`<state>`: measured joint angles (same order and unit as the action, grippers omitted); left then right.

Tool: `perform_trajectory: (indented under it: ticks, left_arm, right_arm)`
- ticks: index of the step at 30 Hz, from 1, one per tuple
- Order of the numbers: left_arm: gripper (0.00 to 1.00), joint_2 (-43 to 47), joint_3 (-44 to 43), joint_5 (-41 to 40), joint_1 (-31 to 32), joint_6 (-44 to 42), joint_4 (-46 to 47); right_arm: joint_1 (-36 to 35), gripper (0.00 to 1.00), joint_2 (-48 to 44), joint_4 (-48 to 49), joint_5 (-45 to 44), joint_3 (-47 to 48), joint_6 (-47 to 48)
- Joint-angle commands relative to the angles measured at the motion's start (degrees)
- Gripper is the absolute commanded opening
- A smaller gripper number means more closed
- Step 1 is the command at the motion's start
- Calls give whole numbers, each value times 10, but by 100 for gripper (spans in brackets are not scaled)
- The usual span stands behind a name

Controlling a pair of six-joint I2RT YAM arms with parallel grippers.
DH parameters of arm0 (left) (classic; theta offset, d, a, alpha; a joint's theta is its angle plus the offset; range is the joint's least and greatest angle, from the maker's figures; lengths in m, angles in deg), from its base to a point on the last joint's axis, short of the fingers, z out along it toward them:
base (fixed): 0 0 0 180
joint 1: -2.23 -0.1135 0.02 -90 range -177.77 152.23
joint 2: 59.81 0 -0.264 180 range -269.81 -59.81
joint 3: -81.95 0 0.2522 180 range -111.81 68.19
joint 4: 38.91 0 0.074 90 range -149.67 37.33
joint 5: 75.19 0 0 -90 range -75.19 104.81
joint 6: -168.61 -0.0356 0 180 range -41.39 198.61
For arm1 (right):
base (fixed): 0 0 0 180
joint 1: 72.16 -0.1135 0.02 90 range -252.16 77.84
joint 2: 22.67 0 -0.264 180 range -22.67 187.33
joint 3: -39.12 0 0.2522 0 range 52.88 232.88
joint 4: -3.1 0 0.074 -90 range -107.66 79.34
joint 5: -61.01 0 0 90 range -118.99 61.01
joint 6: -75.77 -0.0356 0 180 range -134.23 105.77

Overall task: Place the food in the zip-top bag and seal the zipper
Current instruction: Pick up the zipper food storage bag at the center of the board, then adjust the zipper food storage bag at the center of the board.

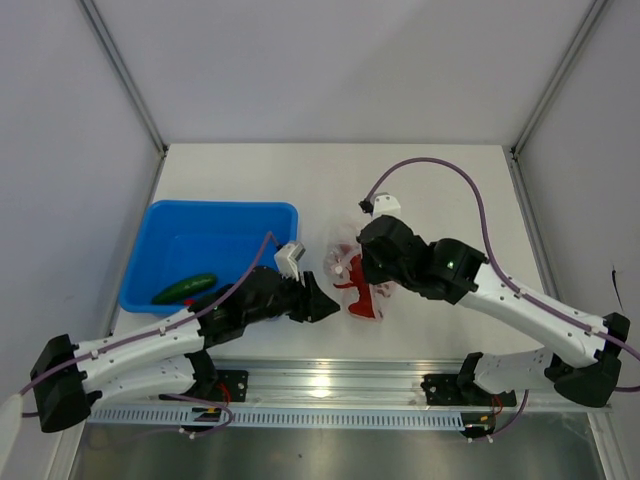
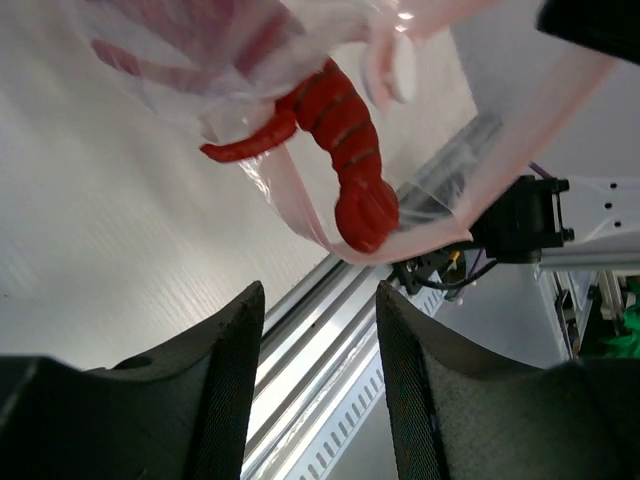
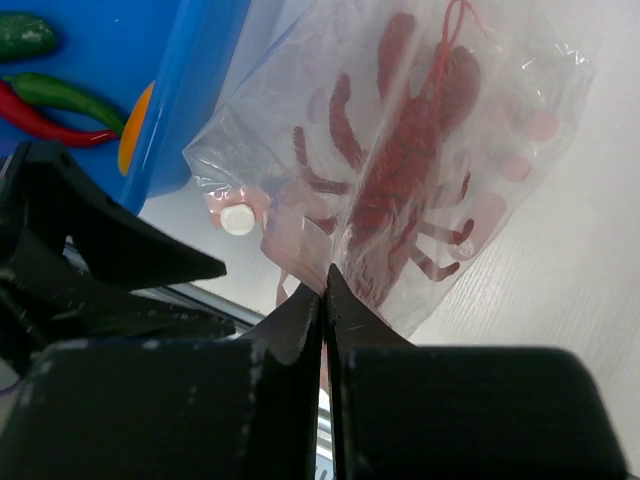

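Note:
The clear zip-top bag (image 1: 352, 268) hangs pinched in my right gripper (image 3: 322, 282), which is shut on its rim at the mouth. A red lobster-like toy (image 3: 400, 190) lies inside it and also shows in the left wrist view (image 2: 345, 130). The pale pink zipper strip (image 2: 300, 195) and a white slider (image 3: 238, 220) run along the bag's mouth. My left gripper (image 2: 320, 300) is open and empty, just left of and below the bag (image 2: 250, 60), jaws apart. A green pepper (image 3: 60, 90), a red chili (image 3: 40, 118) and an orange fruit (image 3: 135, 140) lie in the blue tray (image 3: 190, 80).
The blue tray (image 1: 220, 206) stands at the left with a dark green piece (image 1: 185, 288) in its near corner. An aluminium rail (image 1: 330, 385) runs along the table's near edge. White walls close in the sides and back.

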<state>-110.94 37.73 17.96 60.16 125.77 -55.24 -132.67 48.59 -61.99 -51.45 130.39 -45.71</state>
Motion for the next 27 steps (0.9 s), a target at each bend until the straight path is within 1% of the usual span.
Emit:
perform_trajectory:
  ticks: [1, 6, 8, 10, 13, 21, 27]
  left_arm:
    - [52, -20, -47, -28, -13, 45, -21]
    - [50, -53, -65, -26, -35, 87, -26]
    - [47, -56, -68, -26, -44, 100, -23]
    - [43, -56, -66, -26, -48, 101, -10]
    - [40, -68, -72, -25, -55, 103, -9]
    - [36, -107, -85, -6, -60, 112, 14]
    - [34, -114, -80, -11, -66, 115, 22]
  right_arm:
    - [3, 0, -30, 18, 11, 29, -10]
    - [3, 0, -33, 23, 28, 31, -16]
    - [3, 0, -33, 23, 29, 30, -17]
    - [3, 0, -36, 24, 31, 30, -18]
    - [2, 0, -40, 26, 32, 29, -19]
    - [3, 0, -46, 29, 37, 29, -21]
    - [3, 0, -53, 25, 37, 29, -21]
